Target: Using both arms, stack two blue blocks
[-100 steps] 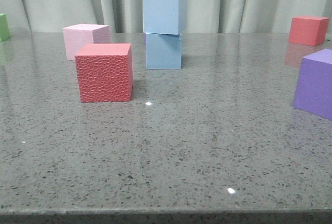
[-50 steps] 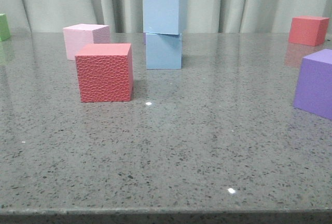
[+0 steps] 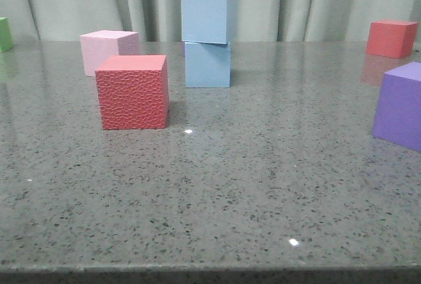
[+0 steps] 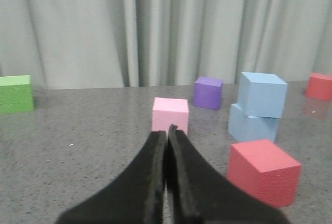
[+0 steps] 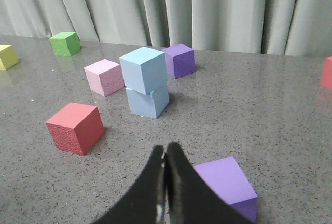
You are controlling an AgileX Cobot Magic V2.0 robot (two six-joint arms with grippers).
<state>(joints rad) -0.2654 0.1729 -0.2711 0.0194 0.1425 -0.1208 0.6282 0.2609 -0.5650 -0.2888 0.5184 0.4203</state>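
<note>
Blue blocks stacked, task looks done.
Upper blue block point(image 3: 208, 16) sits slightly askew on lower blue block point(image 3: 208, 64); left end effector point(image 4: 167, 133) and right end effector point(image 5: 165, 151) both closed, empty, well apart from the stack.

A grey speckled stone tabletop point(image 3: 250, 185) fills the foreground, polished enough to mirror small bright points of overhead light (and faint colour smears near its far edge). Behind it hangs a pale grey-green curtain point(image 3: 85, 1) in soft vertical folds, closing off the whole background.
</note>
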